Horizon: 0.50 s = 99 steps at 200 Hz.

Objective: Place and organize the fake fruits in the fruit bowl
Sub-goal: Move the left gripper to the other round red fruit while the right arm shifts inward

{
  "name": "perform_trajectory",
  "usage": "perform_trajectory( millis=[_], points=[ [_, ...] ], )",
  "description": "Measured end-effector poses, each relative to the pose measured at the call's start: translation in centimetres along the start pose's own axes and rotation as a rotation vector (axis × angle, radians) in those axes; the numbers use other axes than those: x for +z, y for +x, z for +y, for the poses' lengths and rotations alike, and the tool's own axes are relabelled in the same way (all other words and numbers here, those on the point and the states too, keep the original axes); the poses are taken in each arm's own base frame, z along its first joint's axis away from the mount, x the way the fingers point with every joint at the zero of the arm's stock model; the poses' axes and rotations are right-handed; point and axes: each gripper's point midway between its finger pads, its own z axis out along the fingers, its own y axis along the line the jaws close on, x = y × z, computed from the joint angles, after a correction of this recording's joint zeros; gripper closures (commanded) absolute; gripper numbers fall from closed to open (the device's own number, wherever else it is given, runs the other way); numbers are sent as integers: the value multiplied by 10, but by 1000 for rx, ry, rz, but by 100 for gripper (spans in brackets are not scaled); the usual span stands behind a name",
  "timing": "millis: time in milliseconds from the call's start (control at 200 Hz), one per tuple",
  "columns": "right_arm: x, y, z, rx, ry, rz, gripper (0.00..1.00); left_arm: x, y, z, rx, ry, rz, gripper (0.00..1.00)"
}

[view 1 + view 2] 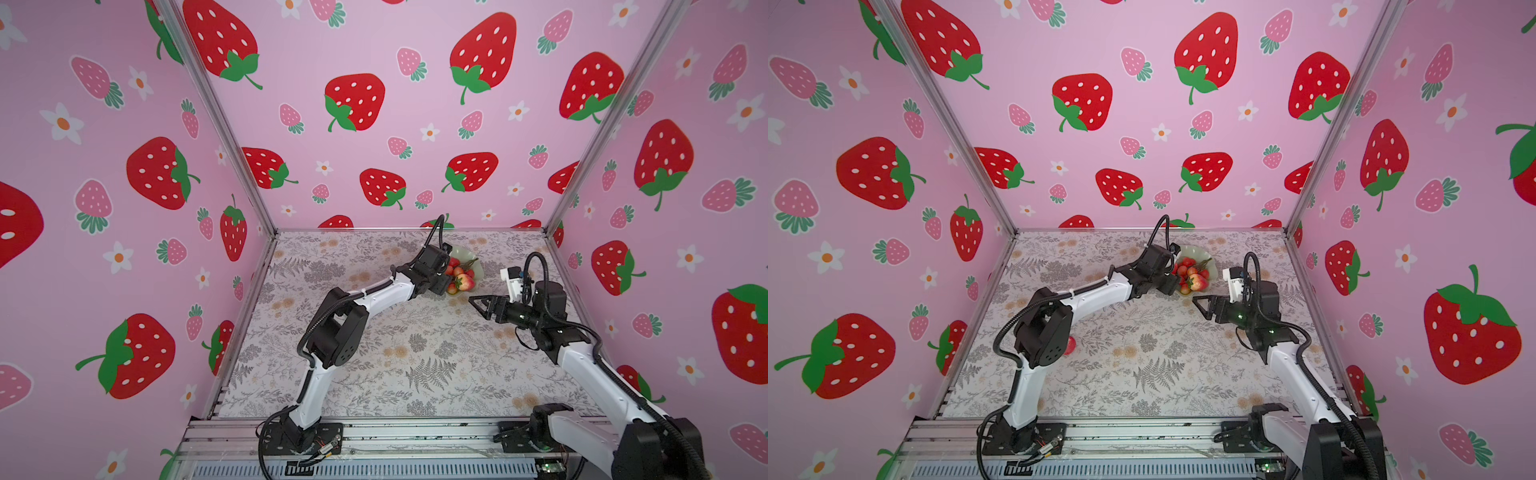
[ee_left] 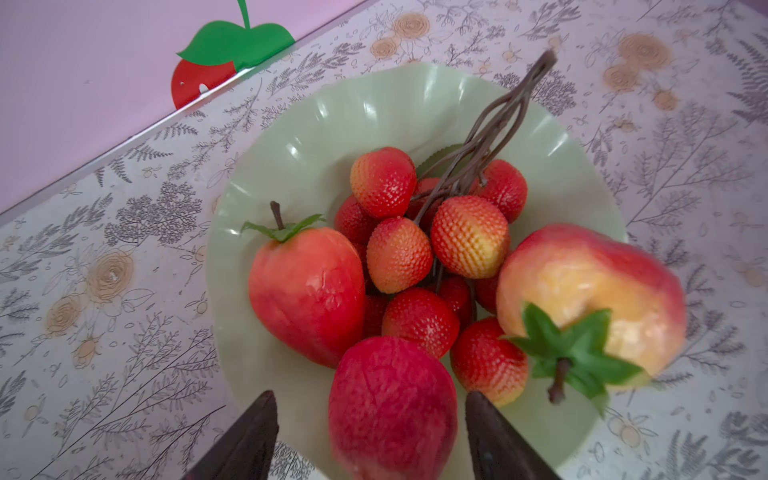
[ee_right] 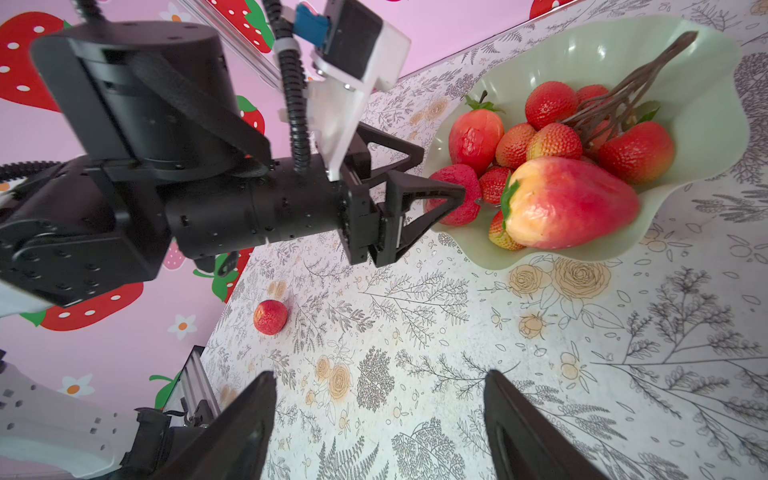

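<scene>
1. The left hand hangs over the near rim of the fruit bowl. Its jaws stand apart on either side of a round red fruit. A clear gap shows at one finger; whether the other finger touches the fruit cannot be told.
2. That round red fruit sits just inside the rim on the hand's side. Its lower part is cut off in the left wrist view, and in the right wrist view a fingertip covers part of it.
3. Beyond it, the red strawberry lies with its long axis running from the green cap, turned away from the hand, to the tip, which points back toward the hand.
4. The red-yellow strawberry lies on its side along the rim. Its cap faces the left hand, its tip points away, and it is blurred in the left wrist view.
5. The cherry bunch fills the middle between them. Its brown stems slant up and out over the far rim, and the lower cherries are half hidden under the upper ones.
6. In both top views the bowl stands near the far edge of the tabletop, and the left arm hides its left part.
7. The right hand hovers over the tabletop near the bowl and points toward it, jaws wide with nothing between them.
8. A second round fruit lies on the tabletop well apart from the bowl. In a top view only a sliver shows behind the left arm's elbow.
</scene>
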Motion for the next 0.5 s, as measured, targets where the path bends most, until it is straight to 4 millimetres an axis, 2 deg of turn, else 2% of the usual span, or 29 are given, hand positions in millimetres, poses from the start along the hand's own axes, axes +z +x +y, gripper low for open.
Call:
perform_trajectory(
  millis=[70,180,280,380,495],
  points=[
    [2,6,4,-16,-8,21,20,-24,-3,7,-14,-20,-25,27],
    [8,16,14,-48,-32,57,20,-73,-5,21,-47,-65,-74,26],
    [17,28,31,-82,-73,98,20,-115,7,40,-115,-136,-72,26],
    [30,49,53,-124,-130,165,20,-144,42,68,-208,-243,-8,26],
    [49,70,78,-170,-187,239,20,-170,113,96,-304,-370,131,25]
  ],
)
